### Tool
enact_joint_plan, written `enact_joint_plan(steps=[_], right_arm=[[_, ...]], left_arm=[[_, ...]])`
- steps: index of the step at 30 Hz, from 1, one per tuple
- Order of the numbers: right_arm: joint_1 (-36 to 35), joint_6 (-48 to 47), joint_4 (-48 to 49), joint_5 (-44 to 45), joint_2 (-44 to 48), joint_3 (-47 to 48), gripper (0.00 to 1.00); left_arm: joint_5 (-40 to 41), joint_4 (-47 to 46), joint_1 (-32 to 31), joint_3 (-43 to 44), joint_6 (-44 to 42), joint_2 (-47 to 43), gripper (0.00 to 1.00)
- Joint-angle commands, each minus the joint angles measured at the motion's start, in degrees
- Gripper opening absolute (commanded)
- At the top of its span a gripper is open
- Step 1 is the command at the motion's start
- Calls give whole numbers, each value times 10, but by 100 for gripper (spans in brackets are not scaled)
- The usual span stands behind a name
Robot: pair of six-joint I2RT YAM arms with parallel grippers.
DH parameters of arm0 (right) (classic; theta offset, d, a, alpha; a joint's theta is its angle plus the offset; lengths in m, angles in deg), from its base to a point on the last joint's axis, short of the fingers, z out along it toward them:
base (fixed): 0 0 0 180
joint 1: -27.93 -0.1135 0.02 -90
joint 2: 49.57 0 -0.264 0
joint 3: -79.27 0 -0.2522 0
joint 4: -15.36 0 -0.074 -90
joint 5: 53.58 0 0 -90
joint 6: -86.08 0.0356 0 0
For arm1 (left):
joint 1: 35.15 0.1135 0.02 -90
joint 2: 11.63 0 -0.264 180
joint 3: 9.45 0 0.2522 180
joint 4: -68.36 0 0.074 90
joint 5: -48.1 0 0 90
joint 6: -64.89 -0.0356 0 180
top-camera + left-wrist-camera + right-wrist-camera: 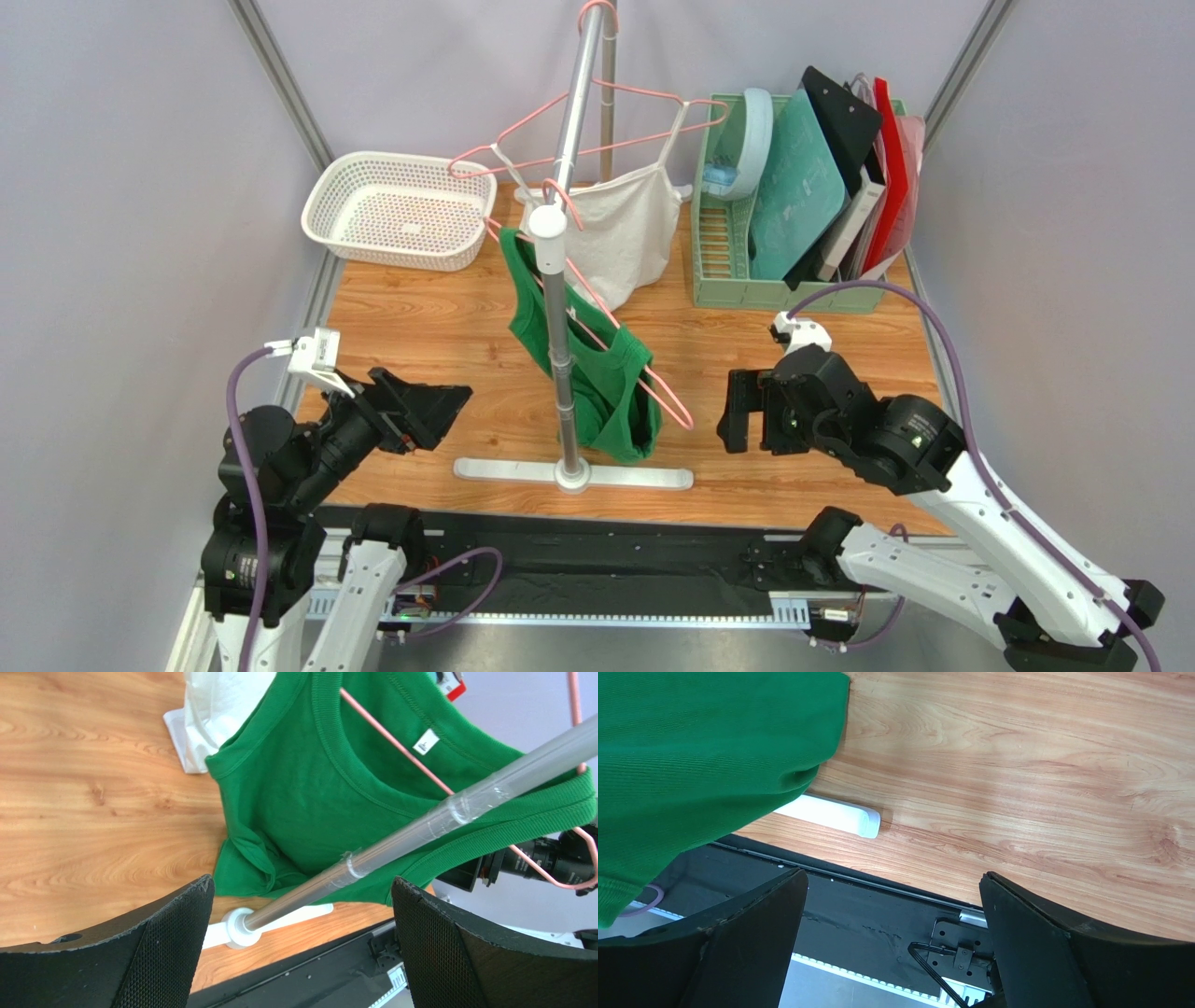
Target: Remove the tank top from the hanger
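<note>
The left gripper [442,413] hung to the left of the pole [564,367], its jaws spread wide, empty, and aimed toward the pole. The right gripper [739,412] hung to the right of the pole at a lower level, jaws equally wide and empty, also facing it. Both arms were bent at the elbow.
</note>
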State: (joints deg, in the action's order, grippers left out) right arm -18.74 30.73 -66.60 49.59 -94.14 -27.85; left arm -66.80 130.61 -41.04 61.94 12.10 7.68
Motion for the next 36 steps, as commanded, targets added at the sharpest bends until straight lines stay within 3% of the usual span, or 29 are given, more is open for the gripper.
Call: enact_joint_plan(steps=[1, 2, 6, 12, 17, 21, 26, 30, 34, 36], right_arm=[[3, -34, 27, 27, 29, -7, 100], [2, -98, 29, 13, 27, -5, 100], [4, -63, 11, 66, 11, 13, 100], [3, -84, 74, 39, 14, 8, 100], [4, -95, 72, 117, -45, 56, 100], [11, -178, 61, 88, -109, 124, 100], [13, -143, -14, 126, -245, 258, 100], [12, -143, -96, 171, -329, 368, 100], [15, -158, -105, 148, -329, 371, 100], [24, -134, -112, 131, -308, 367, 100]], left_arm=[[-39, -64, 3, -1, -31, 15, 99], [-44, -67, 3, 3, -35, 22, 99], [-135, -103, 3, 43, -38, 78, 99], [-306, -245, 3, 131, 44, 193, 99], [-361, -322, 3, 183, 45, 258, 99], [-371, -350, 3, 196, 59, 310, 95], [-371, -316, 3, 254, 70, 368, 91], [-347, -171, 3, 316, -20, 395, 91], [-297, -86, 3, 317, -65, 396, 92], [-263, -90, -17, 280, -50, 395, 90]])
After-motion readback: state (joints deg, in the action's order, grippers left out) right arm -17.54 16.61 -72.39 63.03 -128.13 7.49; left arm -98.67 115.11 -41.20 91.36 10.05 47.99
